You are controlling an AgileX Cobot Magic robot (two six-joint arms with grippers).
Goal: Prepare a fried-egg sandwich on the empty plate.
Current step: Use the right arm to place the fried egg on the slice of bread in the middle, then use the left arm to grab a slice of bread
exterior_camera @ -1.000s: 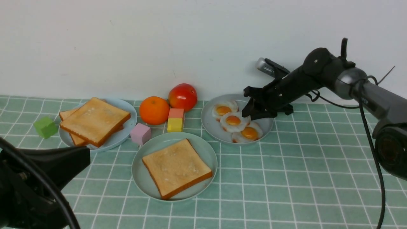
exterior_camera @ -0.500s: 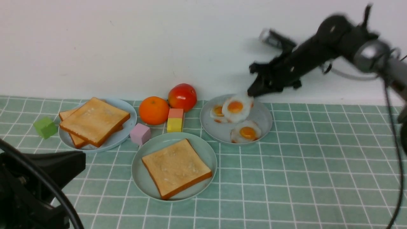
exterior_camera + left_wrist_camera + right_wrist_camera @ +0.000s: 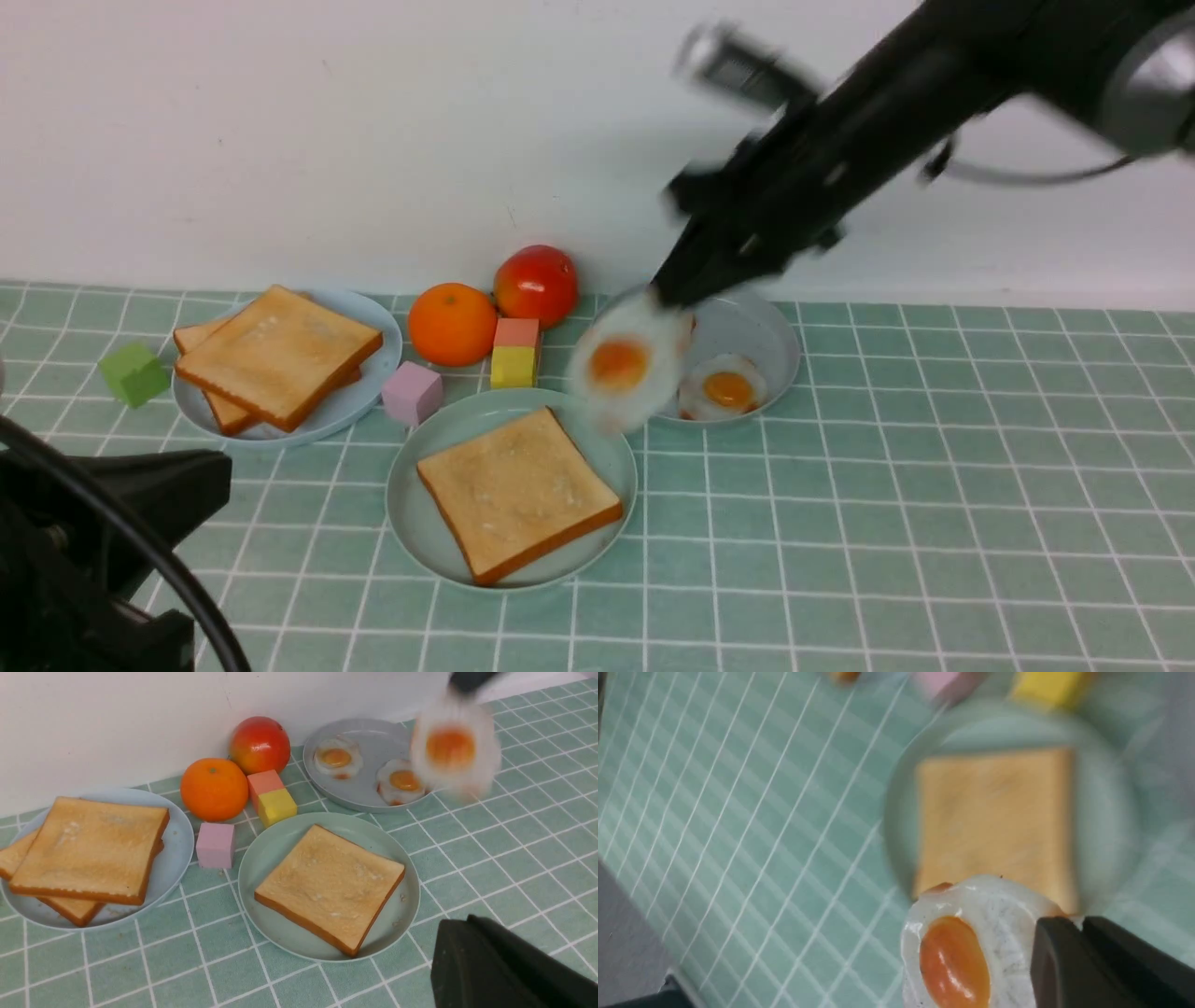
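The right gripper [image 3: 670, 291] hangs raised, jaws pinching the fried egg [image 3: 621, 364].

A plain white wall [image 3: 280, 140] backs the green checked tablecloth [image 3: 887, 523].

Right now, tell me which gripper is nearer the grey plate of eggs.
Right. The right gripper hangs over the left rim of the grey plate, gripping a fried egg; the left gripper is far off toward the near left.

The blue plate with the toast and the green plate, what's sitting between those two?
A pink cube sits in the gap between the pale blue plate and the mint-green plate. The left wrist view shows this most plainly.
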